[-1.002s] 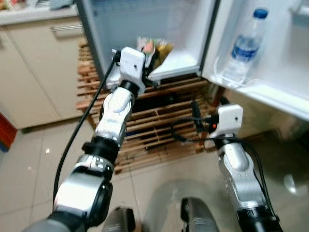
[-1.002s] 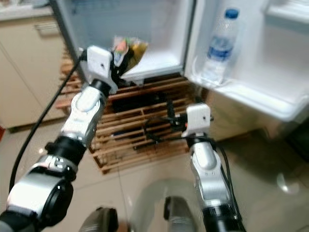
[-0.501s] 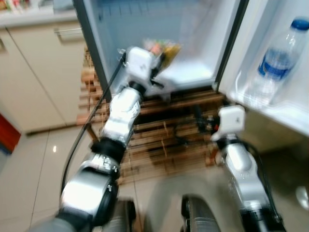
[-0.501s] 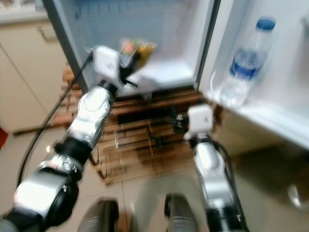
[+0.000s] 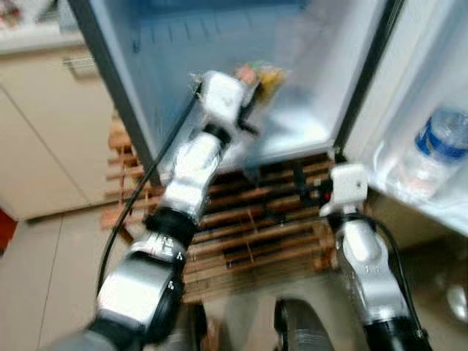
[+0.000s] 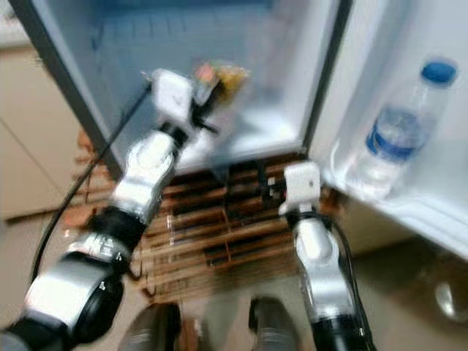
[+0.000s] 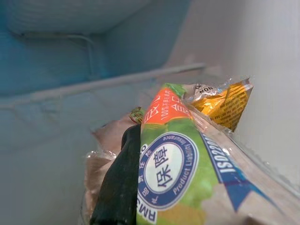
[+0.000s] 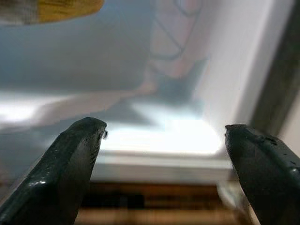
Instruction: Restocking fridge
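Nearest, the right gripper (image 8: 161, 154) hangs low before the slatted wooden pallet (image 5: 248, 234) that carries the fridge; its two black fingers (image 8: 70, 164) stand wide apart with nothing between them, pointed at the white front lip of the fridge floor. The pallet's brown slats lie under the fridge, dark gaps showing between them, on a pale tiled floor (image 5: 44, 278).

Higher and further in, the left gripper (image 5: 252, 91) reaches through the open doorway of the white fridge (image 5: 168, 44). Its fingers are closed on a clear plastic packet of food with a green, orange and white printed label (image 7: 183, 164); one black finger (image 7: 117, 187) presses against the packet's side. The packet carries a round blue-ringed seal with Chinese characters, and its crinkled top shows a yellow-orange patch. It is held just above the fridge's pale floor, near the right inner wall.

To the right, the open fridge door (image 6: 409, 212) holds a clear plastic water bottle with a blue cap and blue label (image 6: 398, 135) upright in its shelf. Left of the fridge stands a cream cabinet (image 5: 36, 139).
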You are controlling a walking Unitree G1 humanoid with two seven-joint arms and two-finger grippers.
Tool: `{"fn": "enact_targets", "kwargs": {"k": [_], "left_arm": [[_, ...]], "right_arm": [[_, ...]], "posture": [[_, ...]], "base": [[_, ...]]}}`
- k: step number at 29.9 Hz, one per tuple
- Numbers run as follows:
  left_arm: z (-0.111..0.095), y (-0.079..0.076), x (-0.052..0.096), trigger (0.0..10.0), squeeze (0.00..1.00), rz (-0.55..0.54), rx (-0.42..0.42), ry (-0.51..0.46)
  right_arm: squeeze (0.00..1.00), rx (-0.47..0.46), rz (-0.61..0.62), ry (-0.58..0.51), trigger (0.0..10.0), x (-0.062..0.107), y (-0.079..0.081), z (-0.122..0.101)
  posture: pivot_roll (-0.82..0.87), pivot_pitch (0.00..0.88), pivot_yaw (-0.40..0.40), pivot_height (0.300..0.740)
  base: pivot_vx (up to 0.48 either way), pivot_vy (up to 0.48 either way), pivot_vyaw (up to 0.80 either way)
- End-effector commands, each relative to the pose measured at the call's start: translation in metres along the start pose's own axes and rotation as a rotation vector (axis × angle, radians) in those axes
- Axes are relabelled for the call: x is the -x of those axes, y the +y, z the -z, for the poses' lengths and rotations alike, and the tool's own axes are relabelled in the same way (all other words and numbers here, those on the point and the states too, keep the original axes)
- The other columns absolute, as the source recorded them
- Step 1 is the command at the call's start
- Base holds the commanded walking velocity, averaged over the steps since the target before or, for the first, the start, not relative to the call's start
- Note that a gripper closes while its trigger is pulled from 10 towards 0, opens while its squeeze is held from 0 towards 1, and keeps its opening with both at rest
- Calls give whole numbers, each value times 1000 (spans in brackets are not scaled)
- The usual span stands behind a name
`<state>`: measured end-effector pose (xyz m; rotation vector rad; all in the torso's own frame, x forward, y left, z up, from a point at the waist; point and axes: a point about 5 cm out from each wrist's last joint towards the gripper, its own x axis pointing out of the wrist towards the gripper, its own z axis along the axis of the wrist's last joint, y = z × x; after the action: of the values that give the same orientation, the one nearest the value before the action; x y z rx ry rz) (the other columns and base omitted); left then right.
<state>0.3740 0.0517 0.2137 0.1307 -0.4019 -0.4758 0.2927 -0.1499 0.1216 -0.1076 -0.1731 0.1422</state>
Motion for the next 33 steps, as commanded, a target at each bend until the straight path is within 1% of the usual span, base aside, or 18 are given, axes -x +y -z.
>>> {"fn": "enact_targets", "kwargs": {"k": [1, 13, 14, 15, 16, 17, 18, 19, 20, 21, 23, 24, 25, 28, 30, 33], "left_arm": [[-8, 17, 0, 10000, 0, -46, -23, -30], [-8, 17, -1, 10000, 0, -45, -22, -27], [17, 17, -6, 10000, 0, -77, -36, 184], [34, 19, -6, 10000, 0, -112, -57, 348], [44, 21, -3, 10000, 145, -147, -72, 459], [48, 23, -2, 10000, 145, -179, -73, 514], [48, 23, -2, 10000, 145, -179, -73, 514], [47, 26, -3, 10000, 510, -205, -77, 523], [46, 28, -3, 10000, 510, -220, -82, 527], [44, 30, -5, 10000, 1000, -232, -96, 534], [40, 28, -8, 10000, 1000, -232, -106, 528], [41, 24, -9, 10000, 1000, -226, -97, 539], [41, 24, -9, 10000, 1000, -226, -97, 539], [50, 9, -6, 10000, 1000, -195, -42, 593], [55, 4, -3, 10000, 1000, -185, -36, 619], [55, 4, -3, 10000, 1000, -187, -40, 615]], "right_arm": [[0, -7, -3, -12, 10000, -1, 3, -3], [0, -8, -5, -12, 10000, -1, 4, -3], [0, 2, -27, -2, 10000, 9, 4, -5], [0, 10, -45, 6, 10000, 18, 4, -8], [0, 16, -59, 10, 10000, 25, 5, -11], [0, 20, -68, 12, 10000, 29, 5, -13], [0, 20, -68, 12, 10000, 29, 5, -13], [0, 21, -74, 11, 10000, 31, 6, -15], [0, 21, -78, 11, 10000, 32, 6, -16], [0, 20, -83, 11, 10000, 33, 7, -16], [0, 18, -88, 13, 10000, 35, 7, -17], [0, 15, -92, 17, 10000, 36, 8, -17], [0, 15, -92, 17, 10000, 36, 8, -17], [0, 10, -106, 38, 10000, 38, 10, -18], [0, 9, -114, 47, 10000, 37, 10, -19], [0, 10, -122, 46, 10000, 35, 10, -20]], "posture": [[-122, 0, 55, 624], [-121, 0, 54, 624], [-243, 0, 44, 624], [-250, 0, 42, 624], [-258, 0, 37, 624], [-260, 0, 36, 624], [-260, 0, 36, 624], [-264, 0, 35, 624], [-265, 0, 34, 624], [-267, 0, 33, 624], [-265, 0, 32, 624], [-259, 0, 29, 624], [-259, 0, 29, 624], [-248, 0, 20, 624], [-236, 0, 14, 624], [-232, 0, 13, 624]], "base": [[461, 0, 0], [461, 0, 0], [0, 0, 0], [0, 0, 0], [0, 0, 0], [0, 0, 0], [0, 0, 0], [0, 0, 0], [0, 0, 0], [0, 0, 0], [0, 0, 0], [0, 0, 0], [0, 0, 0], [0, 0, 0], [0, 0, 0], [0, 0, 0]]}}
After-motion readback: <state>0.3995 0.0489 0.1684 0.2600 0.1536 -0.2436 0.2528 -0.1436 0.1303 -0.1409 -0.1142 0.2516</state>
